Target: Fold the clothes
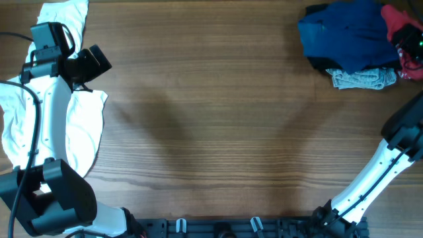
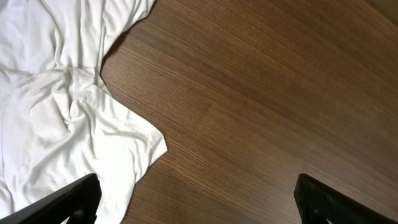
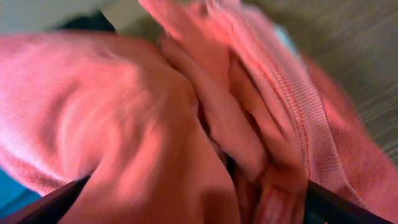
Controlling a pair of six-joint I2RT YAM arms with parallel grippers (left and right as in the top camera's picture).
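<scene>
**Left claw** (image 2: 196,183): The jaws stand fully apart and carry nothing. The claw hangs over the wooden table (image 2: 267,93), and mostly bare wood shows under the gap. The white shirt (image 2: 56,112) lies rumpled beneath and outward of one finger (image 2: 68,202). A loose corner of it reaches partway into the gap. Judgement: the claw is stationed at the shirt's edge rather than over its bulk. It is not engaged with the shirt, which lies unfolded.

**Right claw** (image 3: 198,182): The jaws stand wide apart and are pushed down into the red garment (image 3: 143,106). The cloth bulges up between the fingers and fills everything ahead of them. The wrist view is blurred, but nothing looks pinched. Judgement: the wide stance suits taking in a thick bunch, so this reads as the approach to a pick with the grip not yet made.

**Location of work**: In the overhead view the red garment sits at the table's far right corner. It is heaped against a dark blue garment (image 1: 344,33), with a grey piece (image 1: 363,78) at the blue garment's near edge. The white shirt lies well apart from them, on the left side.

**Stage**: Folding has begun, and no garment lies flat.

**Risk**: The red cloth is creased into several layers and touches the blue garment. Closing here may catch more than one layer or drag the neighbouring piece along.
</scene>
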